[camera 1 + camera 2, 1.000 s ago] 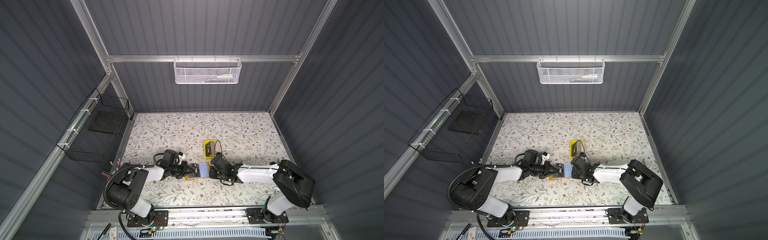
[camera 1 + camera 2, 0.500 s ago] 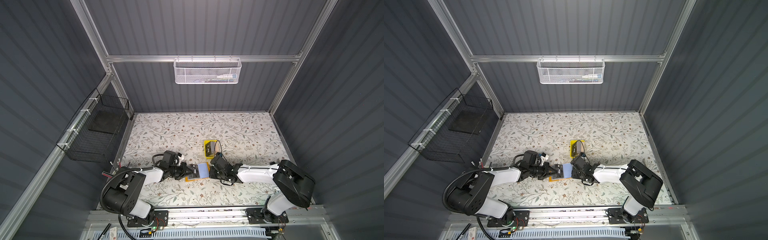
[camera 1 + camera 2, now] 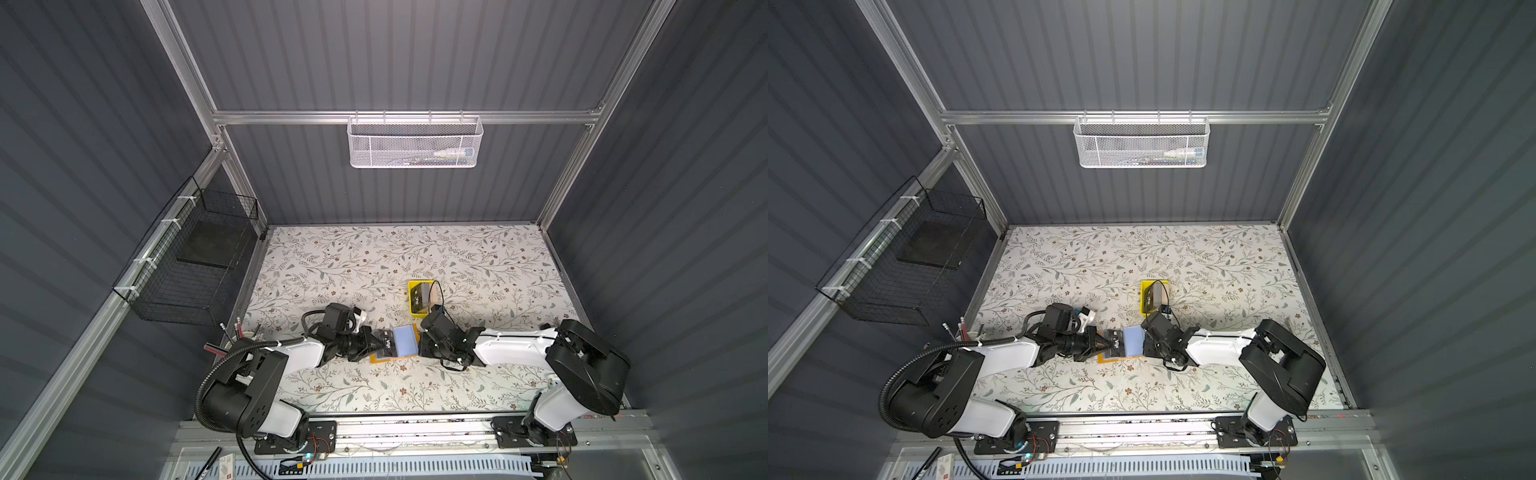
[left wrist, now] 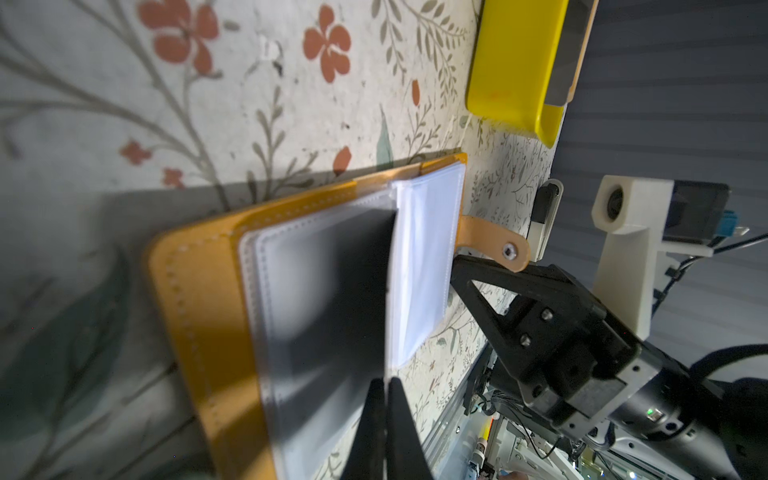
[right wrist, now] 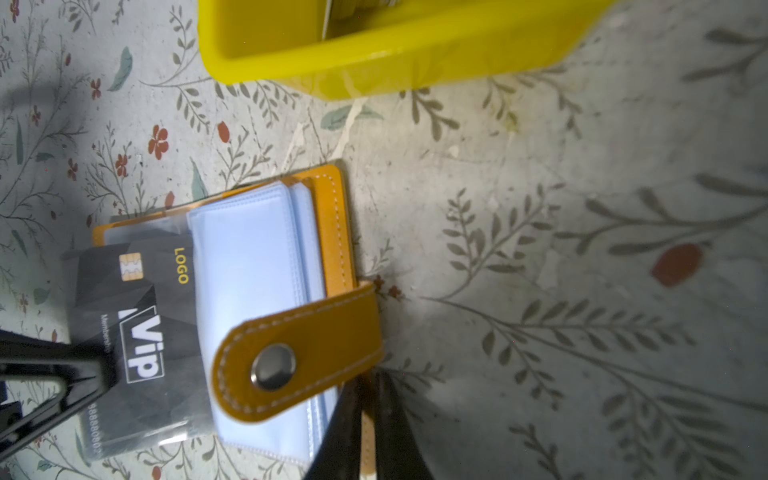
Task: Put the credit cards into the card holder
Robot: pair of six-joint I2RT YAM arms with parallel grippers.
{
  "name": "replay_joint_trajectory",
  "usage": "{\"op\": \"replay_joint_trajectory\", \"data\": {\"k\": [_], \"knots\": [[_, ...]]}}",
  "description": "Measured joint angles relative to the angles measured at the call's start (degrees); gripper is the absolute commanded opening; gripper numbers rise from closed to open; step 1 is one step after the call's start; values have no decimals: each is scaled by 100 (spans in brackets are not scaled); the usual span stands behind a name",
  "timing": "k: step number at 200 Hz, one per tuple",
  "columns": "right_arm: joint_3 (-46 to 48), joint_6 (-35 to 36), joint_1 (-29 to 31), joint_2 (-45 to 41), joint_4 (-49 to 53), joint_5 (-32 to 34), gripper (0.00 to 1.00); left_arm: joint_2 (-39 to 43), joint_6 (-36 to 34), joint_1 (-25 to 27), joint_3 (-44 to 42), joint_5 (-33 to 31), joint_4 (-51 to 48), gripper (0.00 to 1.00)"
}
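- Worktop [image 3: 457, 257]: floral, carries all the items below.
- Card holder [image 5: 332, 232]: open and lying flat; right fingers [image 5: 399, 440] clamped on its strap side.
- Tray [image 5: 415, 54]: yellow, just beyond the holder; spare cards [image 3: 420, 297] inside, still to file.
- Black card [image 5: 137, 332]: seemingly partway into a sleeve; left fingers [image 4: 370, 428] pinched together on its outer edge.

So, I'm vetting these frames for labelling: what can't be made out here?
- Black VIP card: gripped end hidden under the left gripper in the right wrist view; blurred in the left wrist view.
- Yellow tray: contents cut off by the right wrist view's edge; too small to count in both top views.
- Card holder: lower pages hidden under the top sleeve and strap, right wrist view.
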State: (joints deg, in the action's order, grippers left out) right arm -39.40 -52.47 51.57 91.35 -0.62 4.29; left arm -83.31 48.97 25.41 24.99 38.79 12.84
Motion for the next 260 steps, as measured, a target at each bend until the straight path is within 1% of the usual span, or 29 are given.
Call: {"op": "replay_joint_trajectory", "data": {"k": [170, 260], "knots": [[-26, 0, 17, 26, 9, 7, 12, -90, 24, -2, 0, 153, 140, 0], [-28, 0, 24, 26, 9, 13, 12, 210, -7, 0, 50, -24, -173, 0]]}}
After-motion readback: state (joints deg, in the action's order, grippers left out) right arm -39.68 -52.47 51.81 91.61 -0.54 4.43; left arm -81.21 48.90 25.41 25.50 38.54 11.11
